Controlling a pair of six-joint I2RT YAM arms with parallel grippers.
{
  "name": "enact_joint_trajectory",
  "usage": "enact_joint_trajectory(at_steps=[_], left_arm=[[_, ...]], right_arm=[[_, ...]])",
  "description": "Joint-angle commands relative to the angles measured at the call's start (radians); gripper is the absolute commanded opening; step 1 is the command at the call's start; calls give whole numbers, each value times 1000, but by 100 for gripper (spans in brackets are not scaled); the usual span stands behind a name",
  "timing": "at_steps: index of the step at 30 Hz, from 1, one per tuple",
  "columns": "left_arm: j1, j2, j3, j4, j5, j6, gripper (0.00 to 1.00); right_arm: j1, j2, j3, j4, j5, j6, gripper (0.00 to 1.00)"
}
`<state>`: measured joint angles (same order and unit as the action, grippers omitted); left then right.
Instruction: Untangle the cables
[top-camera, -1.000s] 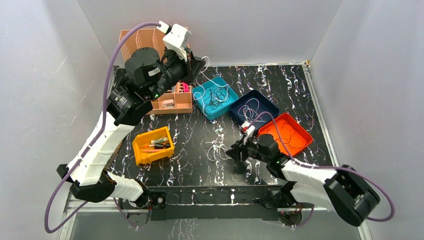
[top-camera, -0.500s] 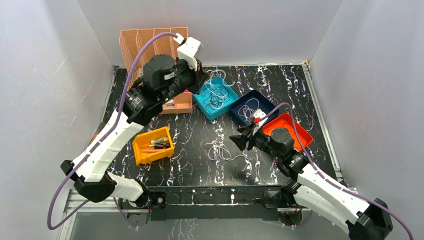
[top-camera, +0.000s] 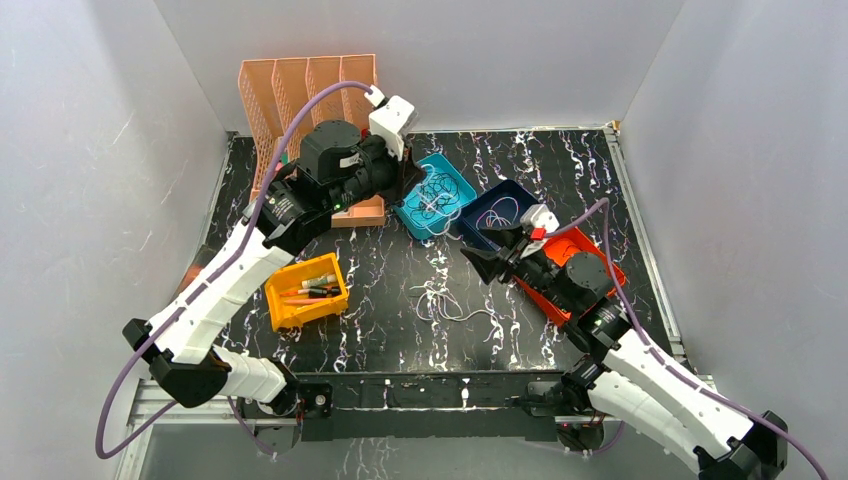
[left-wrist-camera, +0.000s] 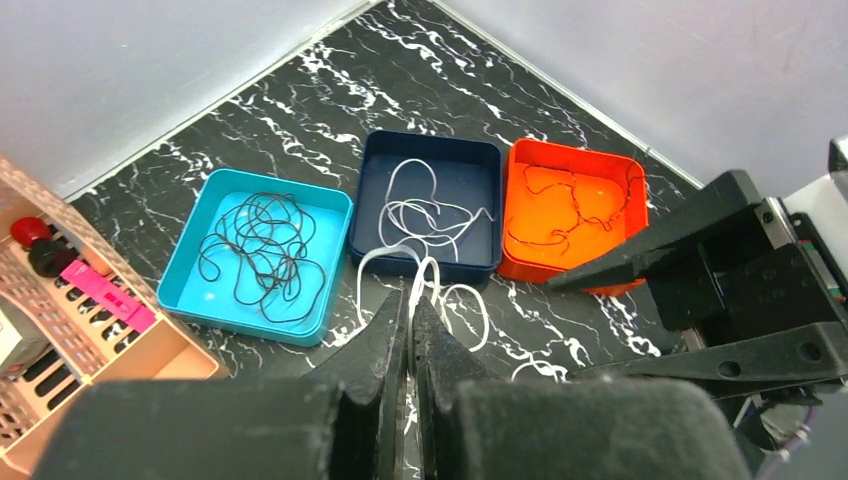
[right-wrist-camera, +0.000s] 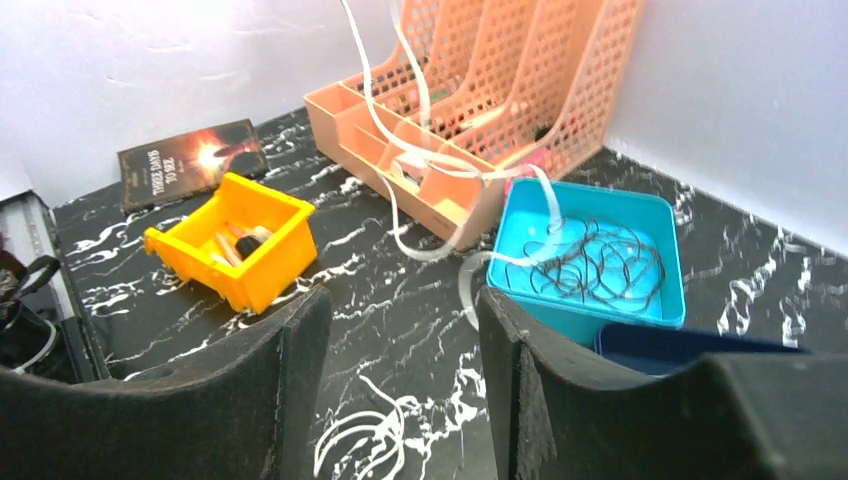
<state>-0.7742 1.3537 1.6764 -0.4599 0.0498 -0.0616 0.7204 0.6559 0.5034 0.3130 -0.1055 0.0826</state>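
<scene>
Left gripper (top-camera: 415, 185): pressed together on a white cable (left-wrist-camera: 432, 270), held over the teal tray (top-camera: 408, 215), which holds black cables (left-wrist-camera: 262, 262).
Right gripper (top-camera: 475, 255): spread, empty, at 1 o'clock of the loose cables (top-camera: 440, 298) at table centre.
Step, as judged: sorting out a white strand.
Next move calls for passing it to the right gripper and letting go once that one has closed on it.
</scene>
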Motion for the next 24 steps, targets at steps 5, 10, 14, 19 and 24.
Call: enact_joint_trajectory(at_steps=[5, 10, 14, 19, 24], left_arm=[[4, -34, -37, -10, 200, 26, 0], [4, -36, -55, 0, 259, 25, 0], [5, -40, -66, 15, 283, 21, 0], [5, -39, -66, 21, 309, 16, 0], [3, -40, -69, 24, 326, 10, 0]], right_arm=[[4, 42, 123, 196, -134, -39, 66], [3, 79, 135, 303, -192, -25, 68], [2, 128, 136, 384, -229, -38, 73], [3, 198, 134, 480, -243, -40, 83], [3, 262, 151, 524, -255, -39, 84]])
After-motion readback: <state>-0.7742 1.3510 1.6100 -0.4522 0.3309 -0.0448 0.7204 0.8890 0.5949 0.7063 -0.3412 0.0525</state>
